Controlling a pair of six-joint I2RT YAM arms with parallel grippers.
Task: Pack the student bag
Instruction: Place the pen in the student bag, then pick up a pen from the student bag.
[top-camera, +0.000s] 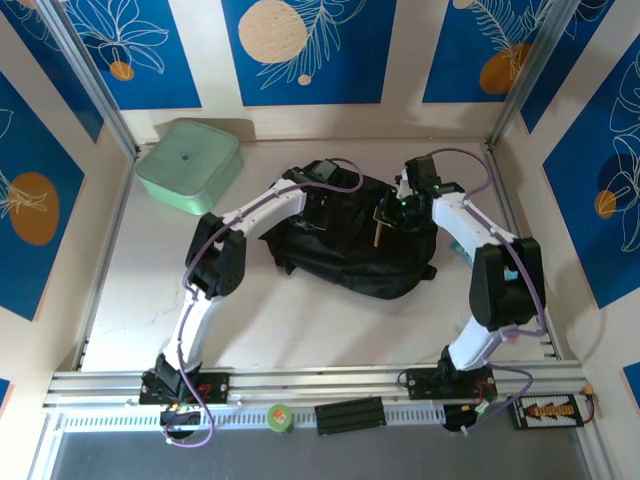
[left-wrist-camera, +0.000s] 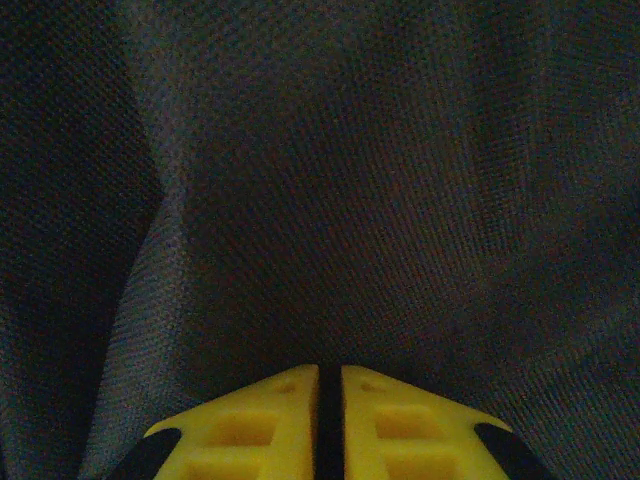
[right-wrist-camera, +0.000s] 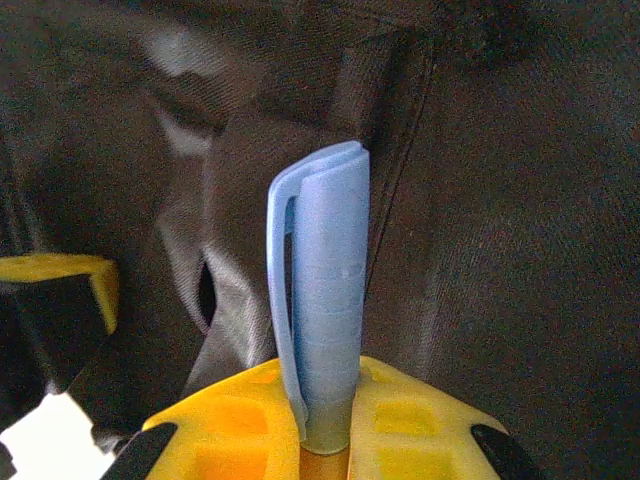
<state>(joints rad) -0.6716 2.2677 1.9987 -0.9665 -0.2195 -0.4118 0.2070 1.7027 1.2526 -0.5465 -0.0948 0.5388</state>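
Bag (top-camera: 340, 255) lies mid-worktop (top-camera: 300, 330). Left end effector (left-wrist-camera: 330, 375) over bag's left part, nose to fabric, fingers nearly touching, nothing seen between. Right end effector (right-wrist-camera: 325, 405) over bag's right part, clamped on pen (right-wrist-camera: 322, 270), blue cap away from bag. Green box (top-camera: 188, 165) back-left of bag.

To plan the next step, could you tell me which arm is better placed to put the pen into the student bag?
Right. The right gripper holds the blue-capped pen over the student bag; the left gripper is nearly shut, close against bag fabric.
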